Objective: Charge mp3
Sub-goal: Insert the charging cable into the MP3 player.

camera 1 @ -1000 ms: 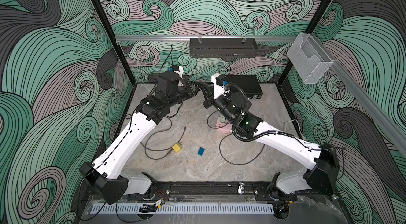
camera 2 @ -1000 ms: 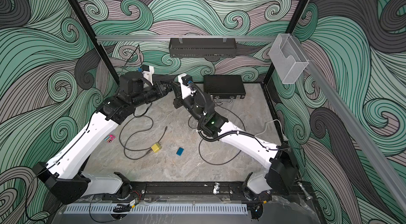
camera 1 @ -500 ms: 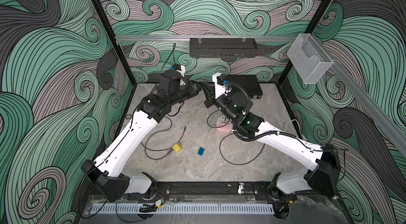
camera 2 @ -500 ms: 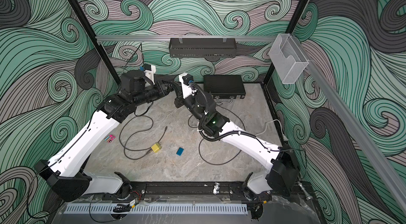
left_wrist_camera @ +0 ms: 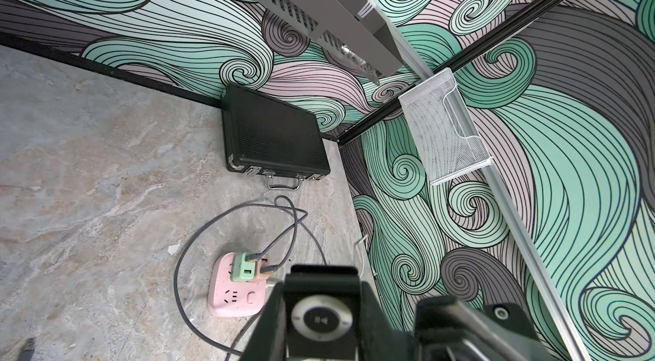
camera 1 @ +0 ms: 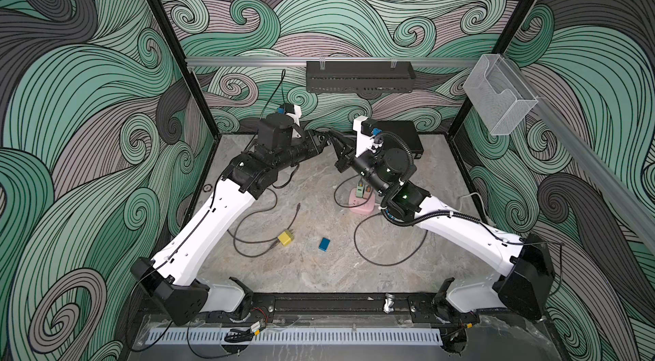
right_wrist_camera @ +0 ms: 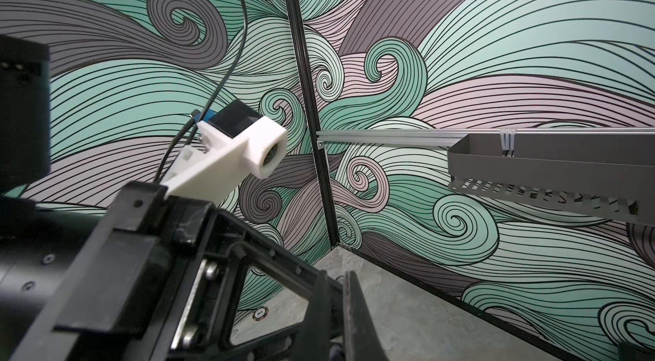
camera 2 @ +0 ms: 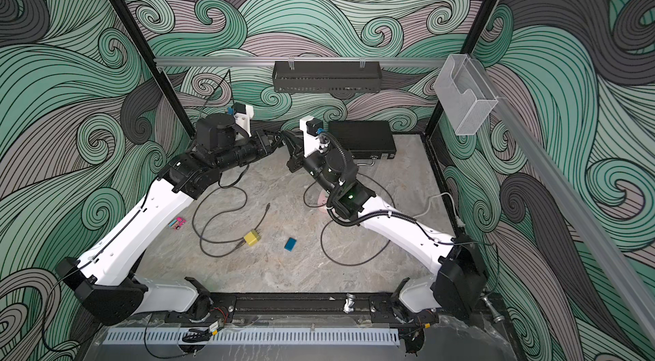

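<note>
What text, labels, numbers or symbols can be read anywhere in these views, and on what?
"001" as shown (maybe 100 inverted): small round dark-rimmed token on the floor, right wrist view.
Play/pause sign: centre button of the silver square mp3 player.
Pink power strip: socket marks only, no words legible.
Small pink card, in a top view: print too small to read.
Black ribbed case: no label visible.

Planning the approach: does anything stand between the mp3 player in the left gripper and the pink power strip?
Nothing visible does: in the left wrist view the pink power strip shows past the mp3 player in the left gripper; the right gripper is beside it.
</note>
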Tool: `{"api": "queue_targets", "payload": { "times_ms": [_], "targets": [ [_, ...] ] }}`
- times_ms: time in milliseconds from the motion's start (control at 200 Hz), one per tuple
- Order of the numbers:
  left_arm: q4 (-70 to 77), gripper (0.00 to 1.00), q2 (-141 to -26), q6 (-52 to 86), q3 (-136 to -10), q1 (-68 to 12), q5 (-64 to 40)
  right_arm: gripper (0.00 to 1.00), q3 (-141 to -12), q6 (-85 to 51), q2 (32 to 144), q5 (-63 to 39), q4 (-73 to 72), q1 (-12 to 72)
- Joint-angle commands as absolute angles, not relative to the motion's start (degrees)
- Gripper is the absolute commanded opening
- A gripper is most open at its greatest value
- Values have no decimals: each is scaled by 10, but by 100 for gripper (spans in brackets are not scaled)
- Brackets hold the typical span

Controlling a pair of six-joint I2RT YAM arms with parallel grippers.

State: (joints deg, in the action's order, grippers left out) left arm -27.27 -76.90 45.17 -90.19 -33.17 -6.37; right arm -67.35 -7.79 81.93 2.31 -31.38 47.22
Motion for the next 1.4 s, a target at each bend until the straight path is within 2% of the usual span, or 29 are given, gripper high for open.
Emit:
{"api": "queue_targets", "payload": {
  "times_ms": [0, 521, 576, 626, 676, 751, 856, 1062, 1237, 1392],
  "targets": [
    [-96, 18, -707, 472, -935, -377, -203, 0, -631, -81, 873, -5, -170, 476],
    [-88, 17, -695, 470, -922, -377, -177, 0, -628, -65, 874, 4, -154, 476],
    [-108, 17, -695, 465, -923, -377, -165, 10, -631, -66, 871, 6, -150, 476],
    [-127, 17, -697, 455, -922, -377, -154, 27, -634, -65, 866, 6, -147, 476],
    [-153, 17, -699, 446, -922, -377, -137, 39, -638, -63, 861, 5, -144, 476],
    [-182, 16, -701, 439, -915, -377, -111, 50, -642, -66, 853, 1, -140, 475],
    [-194, 16, -702, 436, -894, -378, -87, 57, -640, -70, 834, -13, -146, 475],
    [-218, 16, -707, 416, -857, -377, 7, 62, -635, -86, 797, -72, -127, 475],
    [-216, 16, -728, 391, -835, -369, 67, 67, -613, -170, 754, -100, -105, 468],
    [-228, 16, -757, 370, -843, -346, 78, 72, -605, -255, 718, -137, -65, 441]
  ]
}}
